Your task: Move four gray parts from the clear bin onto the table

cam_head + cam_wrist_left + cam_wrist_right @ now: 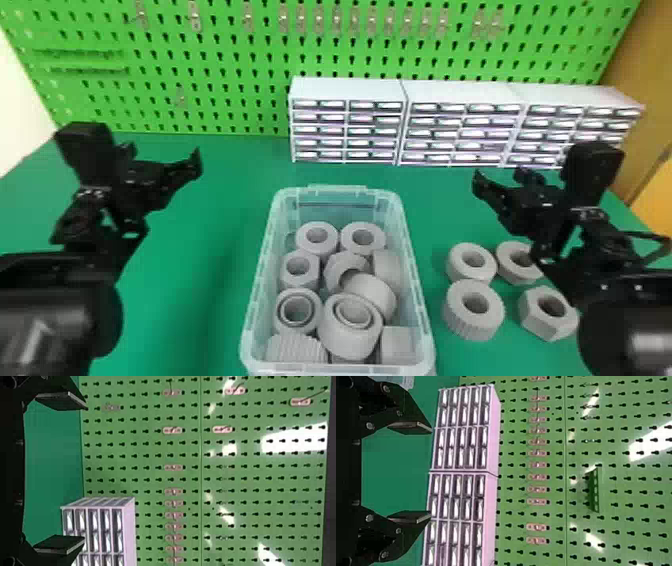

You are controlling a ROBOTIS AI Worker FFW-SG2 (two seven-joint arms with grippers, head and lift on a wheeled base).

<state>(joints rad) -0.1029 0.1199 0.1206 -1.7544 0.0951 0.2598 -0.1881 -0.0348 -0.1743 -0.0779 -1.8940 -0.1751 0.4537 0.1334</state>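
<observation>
The clear bin (417, 300) stands at the middle front of the green table, with several gray rings and nuts heaped inside, among them a thick ring (350, 320). To its right, on the table, lie three round gray parts (474, 310) and a hexagonal gray nut (542, 320). My left gripper (192, 162) is raised left of the bin; in the left wrist view the left gripper (84, 473) is open and holds nothing. Over the table's right side is my right gripper (482, 182), behind the loose parts; the right gripper (431, 473) in the right wrist view is open, its fingers wide apart.
White drawer cabinets (345, 92) line the table's back from middle to right. Behind them rises a green pegboard (225, 65) with small hooks. The right forearm partly overlaps the loose parts in the head view.
</observation>
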